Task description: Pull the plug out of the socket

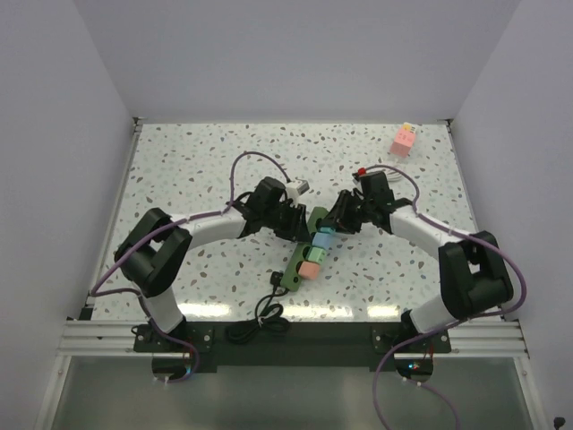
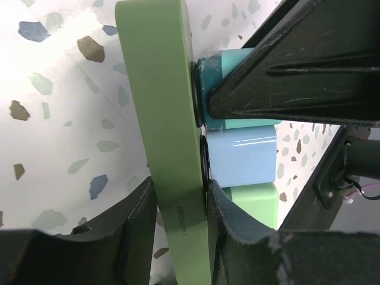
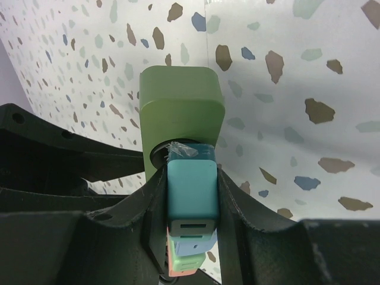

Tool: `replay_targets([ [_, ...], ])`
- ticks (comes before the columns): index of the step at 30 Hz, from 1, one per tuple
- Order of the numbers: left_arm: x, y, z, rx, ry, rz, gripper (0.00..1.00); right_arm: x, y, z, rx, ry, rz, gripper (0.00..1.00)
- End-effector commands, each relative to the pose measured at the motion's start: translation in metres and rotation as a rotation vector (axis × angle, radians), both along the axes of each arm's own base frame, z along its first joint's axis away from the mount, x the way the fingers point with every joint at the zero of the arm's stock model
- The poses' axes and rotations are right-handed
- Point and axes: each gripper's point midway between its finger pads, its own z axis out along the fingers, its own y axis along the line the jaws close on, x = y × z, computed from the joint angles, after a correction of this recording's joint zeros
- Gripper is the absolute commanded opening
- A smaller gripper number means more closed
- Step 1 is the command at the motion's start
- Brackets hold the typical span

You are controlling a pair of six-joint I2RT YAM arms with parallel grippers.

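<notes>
Here's the socket (image 1: 292,276), lying slantwise on the speckled desk (image 1: 197,152) between the two arms, with a row of coloured plugs along one long face. The left gripper (image 2: 178,234) straddles the bar, fingers pressed on both sides: clamped on the socket, just beside the light-blue plug (image 2: 240,157). The right gripper (image 3: 190,199) is tight on the teal plug (image 3: 190,178), which sits against the socket's far end. A black cord (image 1: 260,318) curls off the socket's near end. A pink block (image 1: 406,139) sits well beyond the socket.
</notes>
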Motion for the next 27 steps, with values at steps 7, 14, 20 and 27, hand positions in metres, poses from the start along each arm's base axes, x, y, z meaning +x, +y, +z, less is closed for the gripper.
replay_targets([
  [7, 0.025, 0.066, -0.048, 0.287, -0.044, 0.265, 0.00, -0.043, -0.003, 0.053, 0.083, -0.121, 0.044, 0.00],
  [14, 0.033, 0.061, -0.034, 0.260, -0.063, 0.285, 0.00, -0.052, -0.013, 0.054, 0.054, -0.104, 0.042, 0.00],
  [20, 0.034, 0.063, -0.033, 0.267, -0.059, 0.300, 0.00, -0.067, 0.000, 0.073, 0.161, -0.081, 0.125, 0.00],
  [27, 0.035, 0.065, -0.031, 0.272, -0.063, 0.321, 0.00, -0.070, -0.024, 0.081, 0.080, -0.132, 0.045, 0.00],
])
